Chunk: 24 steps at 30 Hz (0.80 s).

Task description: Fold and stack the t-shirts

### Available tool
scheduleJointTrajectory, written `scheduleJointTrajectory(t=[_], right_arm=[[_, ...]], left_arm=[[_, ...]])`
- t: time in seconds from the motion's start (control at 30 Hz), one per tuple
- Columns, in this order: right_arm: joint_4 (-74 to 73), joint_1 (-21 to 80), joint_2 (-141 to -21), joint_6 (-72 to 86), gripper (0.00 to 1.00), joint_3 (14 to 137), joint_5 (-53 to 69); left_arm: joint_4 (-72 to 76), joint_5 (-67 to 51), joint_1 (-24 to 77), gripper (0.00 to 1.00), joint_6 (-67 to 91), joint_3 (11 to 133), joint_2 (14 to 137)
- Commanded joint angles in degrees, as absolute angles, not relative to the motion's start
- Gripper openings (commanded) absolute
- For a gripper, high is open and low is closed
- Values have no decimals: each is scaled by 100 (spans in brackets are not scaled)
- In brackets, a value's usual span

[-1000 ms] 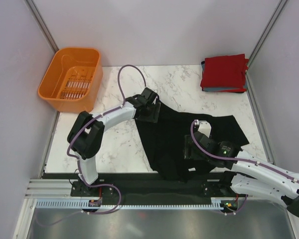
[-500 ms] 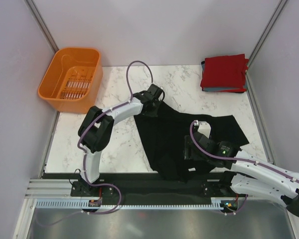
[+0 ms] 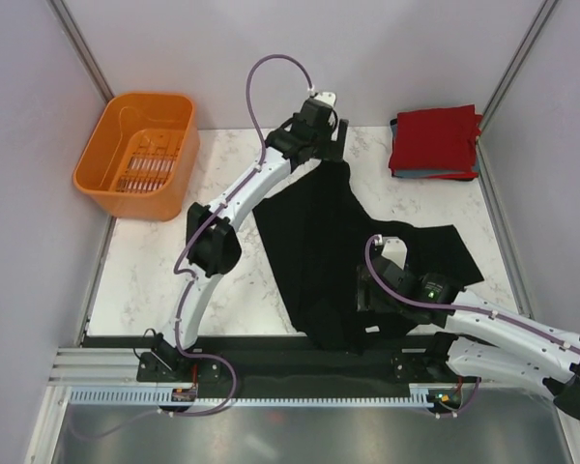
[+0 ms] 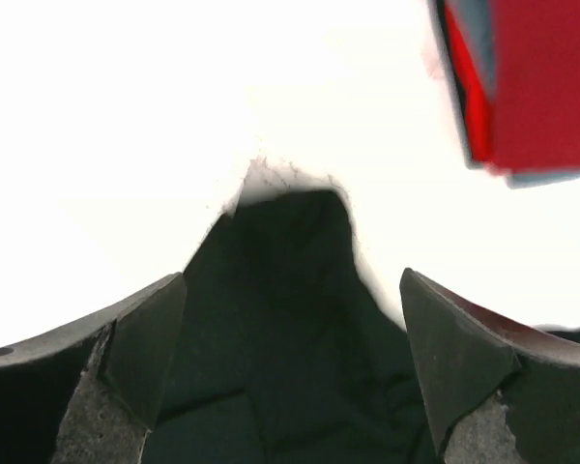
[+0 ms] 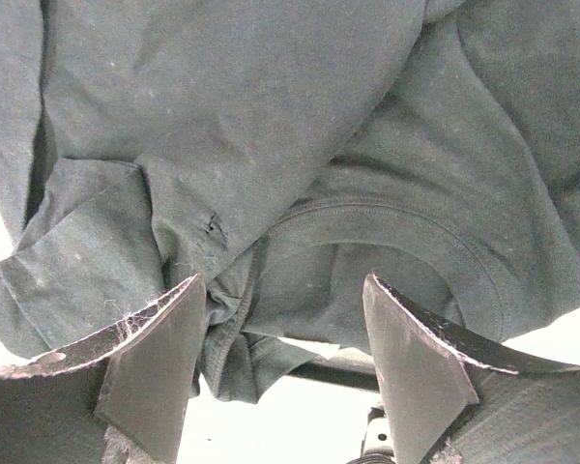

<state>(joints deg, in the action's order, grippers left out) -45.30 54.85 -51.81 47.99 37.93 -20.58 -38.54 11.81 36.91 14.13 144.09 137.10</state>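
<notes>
- Out at the far side of the table (image 3: 222,280), near its middle: left fingers (image 4: 145,353) splayed wide, clamped on nothing; only a dark peak of cloth lying below and between them in the wrist view.
- Down the centre of the table: black t-shirt (image 3: 314,251), spread out and rumpled; one narrow tongue of it stretching far up to just beneath the left fingers; near end reaching the near edge of the table.
- On the right half of that shirt: right fingers (image 5: 416,358) held well apart, pointing down over the collar; ribbed neckline curving across the gap between them; a folded sleeve off to one side; no cloth pinched, as far as the wrist view tells.
- Over in the far right corner: red t-shirt (image 3: 435,135), folded square and sitting on top of a grey-blue t-shirt (image 4: 551,177); just the edges of the lower one peeking out; the stack apart from the black t-shirt, and to the right of the left fingers.
- Away at the far left corner: orange basket (image 3: 174,106), upright, well apart from every shirt.
</notes>
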Motion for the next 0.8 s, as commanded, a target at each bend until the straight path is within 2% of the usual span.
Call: scheduleJointTrajectory(t=[0.0,0.2,0.77], right_arm=[[-4571,5467,-5027,4860,74,3894,-2039],[-4334,5467,-5185,4834,74,3823,-1899],[-4280,5467,-5115,4878,73,3674,-1819]], left_arm=[[-4316,1204,3700,95,1626,13187,13168],[-4052,1459,3700,79,1635,11358,12525],[-4034,1327,3779,60,1600,11409,13377]])
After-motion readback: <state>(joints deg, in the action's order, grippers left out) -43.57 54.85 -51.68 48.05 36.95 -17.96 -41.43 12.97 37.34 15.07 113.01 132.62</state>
